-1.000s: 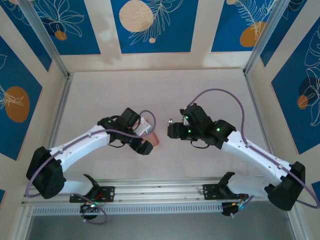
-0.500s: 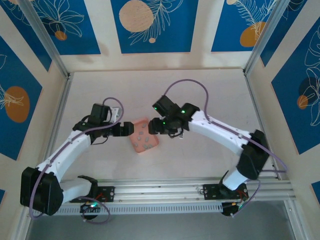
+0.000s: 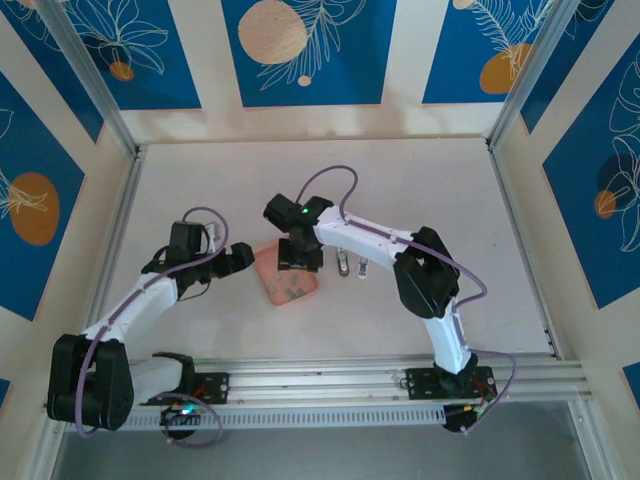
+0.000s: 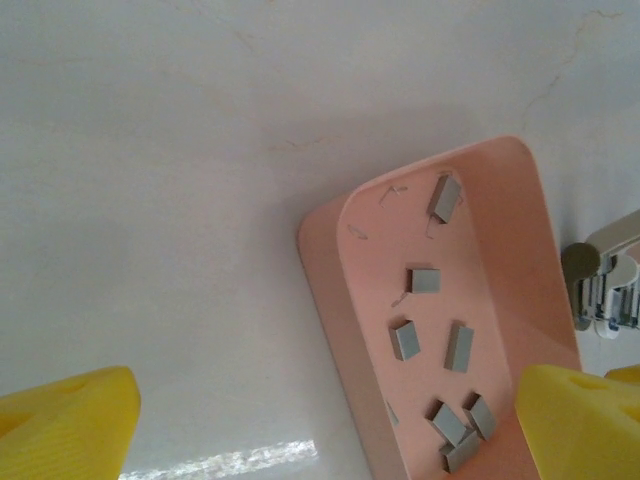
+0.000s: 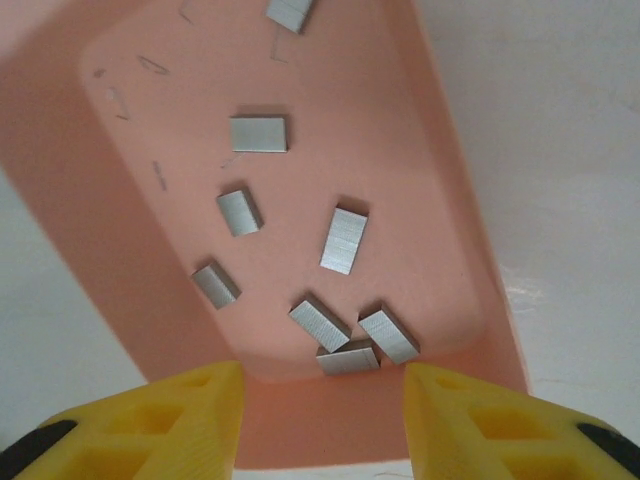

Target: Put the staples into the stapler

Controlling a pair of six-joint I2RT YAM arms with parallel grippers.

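The white table (image 3: 420, 190) holds the pink tray (image 3: 270, 282). The stapler (image 3: 350, 265) lies just beside the tray, on its right side. It looks small from above, so I think it is open, but I am not sure. My right gripper (image 5: 320, 395) hangs right over the tray, yellow fingers apart, with nothing between them. My left gripper (image 4: 325, 420) is by the tray's left side, fingers wide apart and empty too. The staples (image 5: 343, 240) lie flat on the tray floor, each turned its own way. Three sit bunched at the tray end just under my right fingers. So my right gripper is nearer, and the staples are straight below it.
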